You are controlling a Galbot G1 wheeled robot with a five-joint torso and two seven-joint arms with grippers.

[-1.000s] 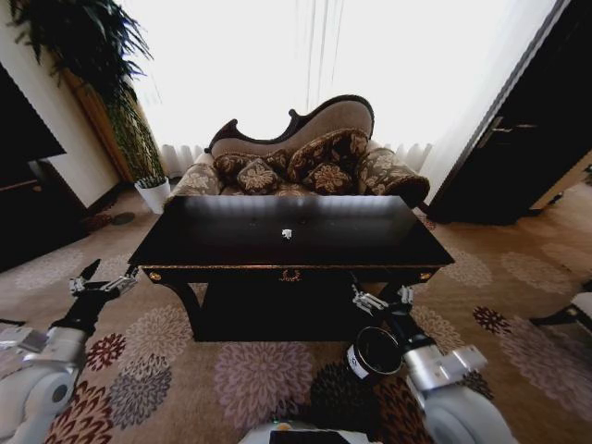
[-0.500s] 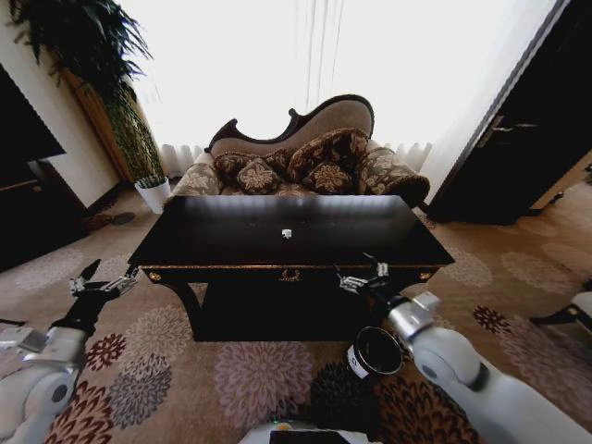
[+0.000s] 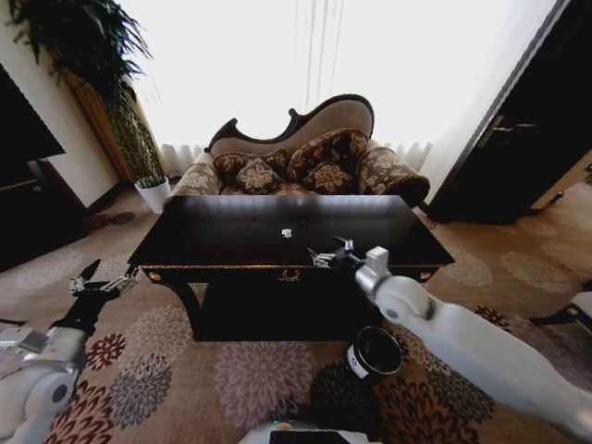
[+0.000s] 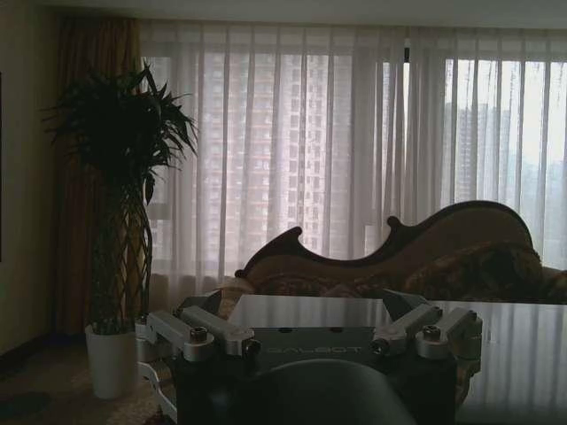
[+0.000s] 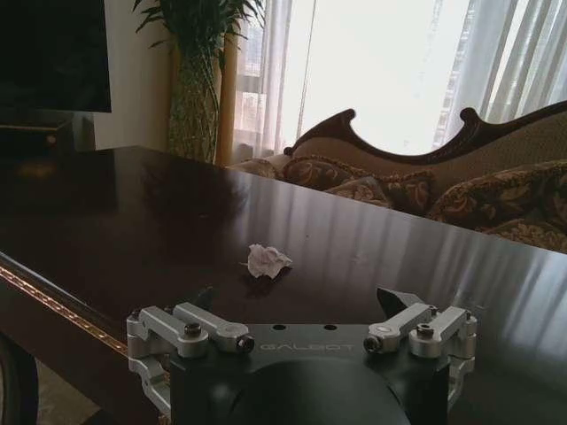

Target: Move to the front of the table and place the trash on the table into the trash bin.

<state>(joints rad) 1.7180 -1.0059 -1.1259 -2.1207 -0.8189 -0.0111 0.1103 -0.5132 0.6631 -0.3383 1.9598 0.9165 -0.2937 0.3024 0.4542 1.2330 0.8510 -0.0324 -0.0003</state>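
I'm at the table (image 3: 231, 240), right claw (image 3: 330, 254) wide over it at frame centre, paper lump (image 3: 287, 233) unpicked, bin (image 3: 375, 353) waiting.

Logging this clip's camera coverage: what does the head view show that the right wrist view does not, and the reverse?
Head view alone: the small dark cylindrical trash bin on the patterned carpet in front of the table, the left gripper open and low beside the table's left front corner, and the white plant pot.

Right wrist view alone: the crumpled white paper lump close enough to see its folds, lying ahead of the open right gripper.

Both: the large dark glossy wooden table, that paper, the right gripper over the tabletop, and the curved-back sofa.
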